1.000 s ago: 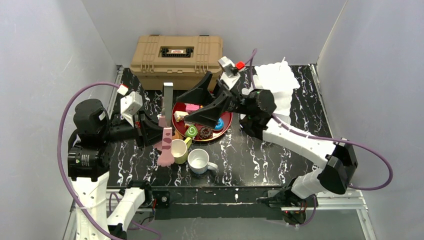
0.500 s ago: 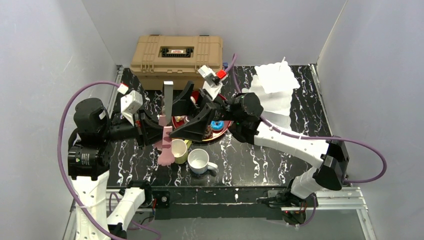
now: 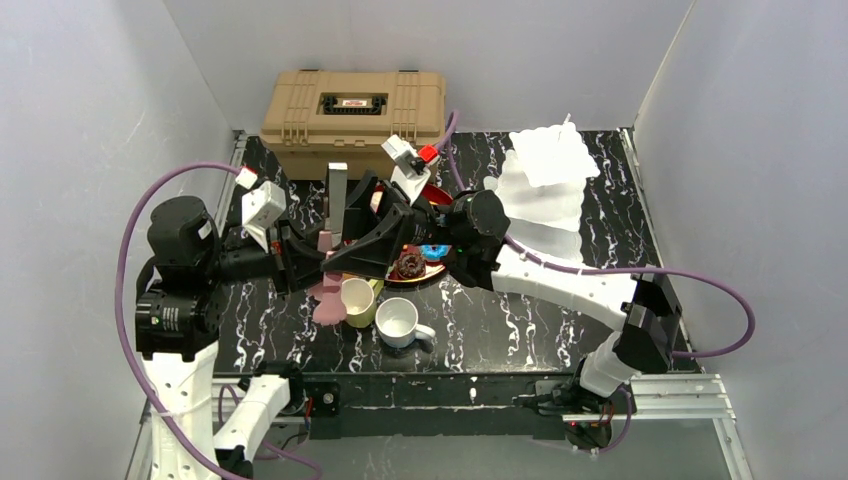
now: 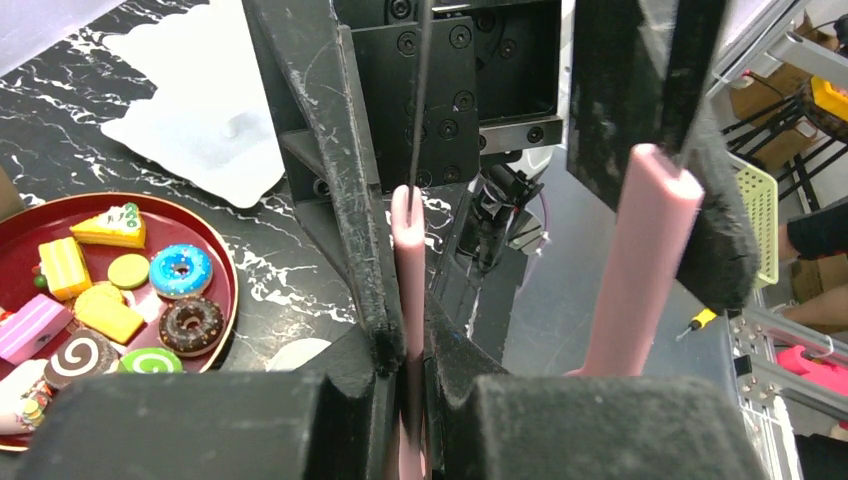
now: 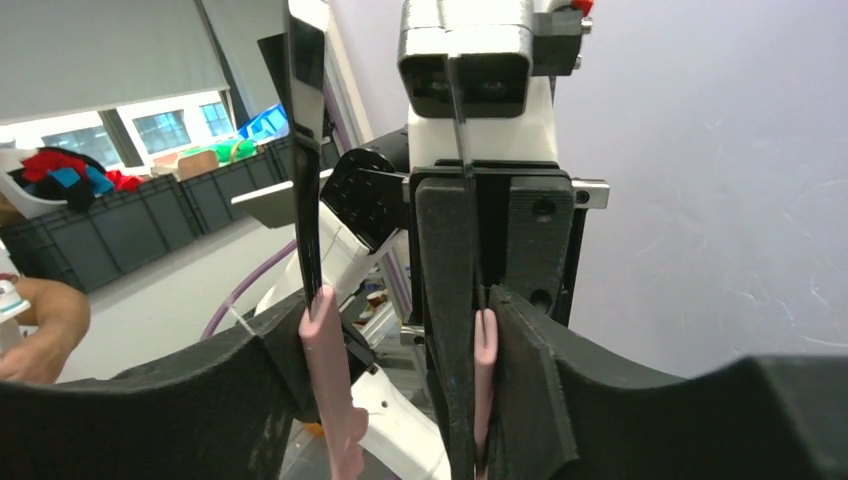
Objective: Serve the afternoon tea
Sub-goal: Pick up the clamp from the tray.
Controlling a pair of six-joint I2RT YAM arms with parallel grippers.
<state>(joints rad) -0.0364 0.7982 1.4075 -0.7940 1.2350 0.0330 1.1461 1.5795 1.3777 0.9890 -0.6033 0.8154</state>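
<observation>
My left gripper is shut on one pink-sleeved arm of the metal tongs, which it holds upright. The open right gripper straddles the tongs, one finger outside each arm. Toy pastries lie on a red tray: a blue donut, a chocolate donut, a green swirl roll and a cake slice. In front of the tray stand a pale yellow mug and a white mug. No coasters are in view.
A tan ribbed toolbox sits against the back wall. At the back right stands a white tiered stand. The right arm hides much of the tray from above. Grey walls close in both sides.
The right arm has swung left from above the tray to the tongs, and its fingers now sit around them. The left arm and tongs have stayed put.
</observation>
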